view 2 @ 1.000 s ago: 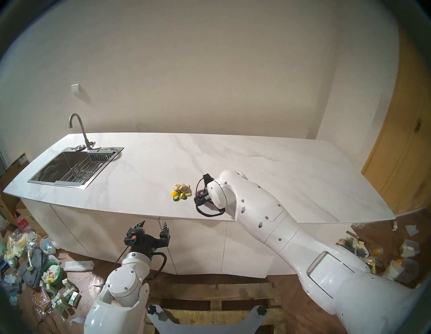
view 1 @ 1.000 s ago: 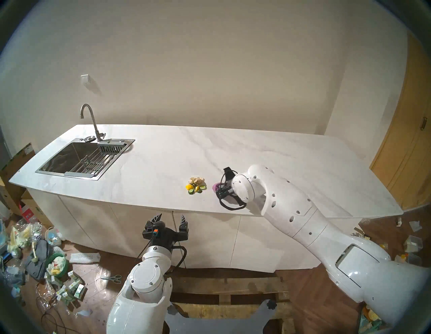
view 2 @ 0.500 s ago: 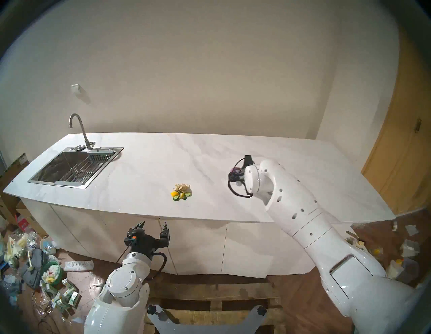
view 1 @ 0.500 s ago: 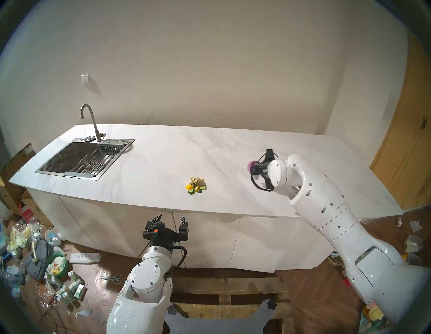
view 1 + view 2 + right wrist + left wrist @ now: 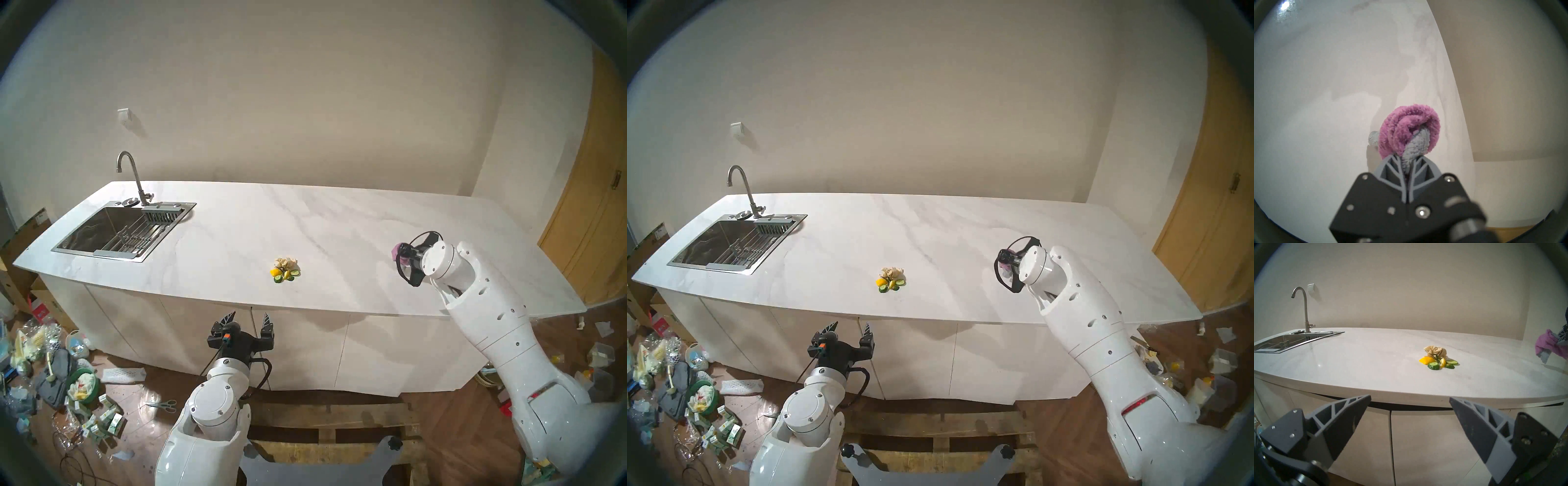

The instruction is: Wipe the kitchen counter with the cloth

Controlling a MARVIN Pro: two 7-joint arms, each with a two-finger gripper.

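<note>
The cloth [image 5: 1407, 134] was held clamped betw. the right gripper [image 5: 1407, 168] fingers, lifted off the surface [image 5: 237, 230] at its right end, having been carried rightward, away from the food scraps [image 5: 285, 270]; about to be let go. Left gripper [image 5: 1409, 405] fingers were kept apart, idle.

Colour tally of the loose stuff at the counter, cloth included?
Green slices: 3
Yellow pieces: 2
Beige paper wad: 1
Purple cloth, held in the right gripper: 1
Total: 7
</note>
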